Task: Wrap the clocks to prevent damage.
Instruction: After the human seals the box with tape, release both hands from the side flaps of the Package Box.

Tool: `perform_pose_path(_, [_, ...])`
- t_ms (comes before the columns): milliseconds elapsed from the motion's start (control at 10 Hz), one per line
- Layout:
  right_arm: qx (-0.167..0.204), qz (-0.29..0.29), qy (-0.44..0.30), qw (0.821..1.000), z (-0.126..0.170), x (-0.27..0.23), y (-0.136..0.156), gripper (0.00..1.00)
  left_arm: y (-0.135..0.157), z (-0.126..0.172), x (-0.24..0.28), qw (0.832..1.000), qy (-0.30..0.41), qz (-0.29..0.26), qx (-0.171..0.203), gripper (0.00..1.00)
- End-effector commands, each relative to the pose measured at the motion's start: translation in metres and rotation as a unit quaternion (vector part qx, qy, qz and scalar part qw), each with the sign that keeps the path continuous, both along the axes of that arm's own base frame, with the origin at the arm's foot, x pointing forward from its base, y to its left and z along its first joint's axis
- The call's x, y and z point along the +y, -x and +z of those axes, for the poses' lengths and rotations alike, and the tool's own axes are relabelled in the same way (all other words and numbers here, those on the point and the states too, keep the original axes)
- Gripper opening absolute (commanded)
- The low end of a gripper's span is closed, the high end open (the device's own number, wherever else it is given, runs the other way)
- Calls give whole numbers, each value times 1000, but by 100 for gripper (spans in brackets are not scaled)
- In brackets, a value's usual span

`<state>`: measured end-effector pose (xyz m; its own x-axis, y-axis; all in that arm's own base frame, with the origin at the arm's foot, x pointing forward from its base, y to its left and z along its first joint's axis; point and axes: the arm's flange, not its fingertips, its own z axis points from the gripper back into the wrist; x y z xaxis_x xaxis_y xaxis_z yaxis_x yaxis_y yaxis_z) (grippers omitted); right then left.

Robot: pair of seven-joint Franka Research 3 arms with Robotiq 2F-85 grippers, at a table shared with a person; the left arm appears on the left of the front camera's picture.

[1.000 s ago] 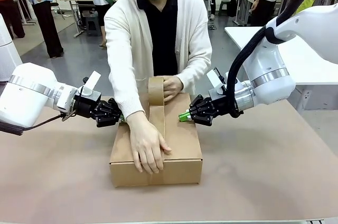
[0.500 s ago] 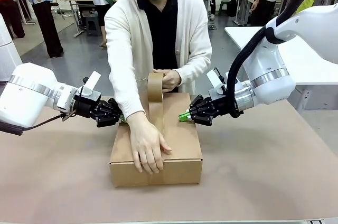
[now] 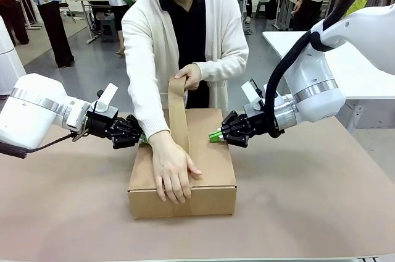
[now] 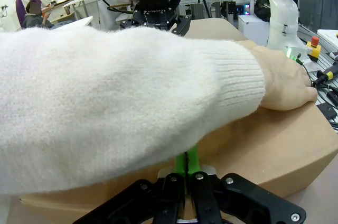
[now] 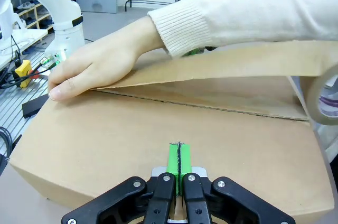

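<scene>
Box mid-table, pinned at each side by left gripper and right gripper — both closed, empty. Tape stretched off the lid by hands — could crease or tear, or box could skid if pressure slackens.

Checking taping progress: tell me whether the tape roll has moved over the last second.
Yes. The tape roll has risen and gone back toward the person, away from the cardboard box, drawing out more tape.
</scene>
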<state>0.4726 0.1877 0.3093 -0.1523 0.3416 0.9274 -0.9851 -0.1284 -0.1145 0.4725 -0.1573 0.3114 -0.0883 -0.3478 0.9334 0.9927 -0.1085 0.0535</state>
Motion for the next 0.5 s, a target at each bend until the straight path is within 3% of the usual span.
perform_pose_path(0, [0,-3,5,1000,-3,0,0,1,0,-2,1,1000,-6,4,-4,1])
perform_pose_path(400, [0,-3,5,1000,-3,0,0,1,0,-2,1,1000,-6,4,-4,1])
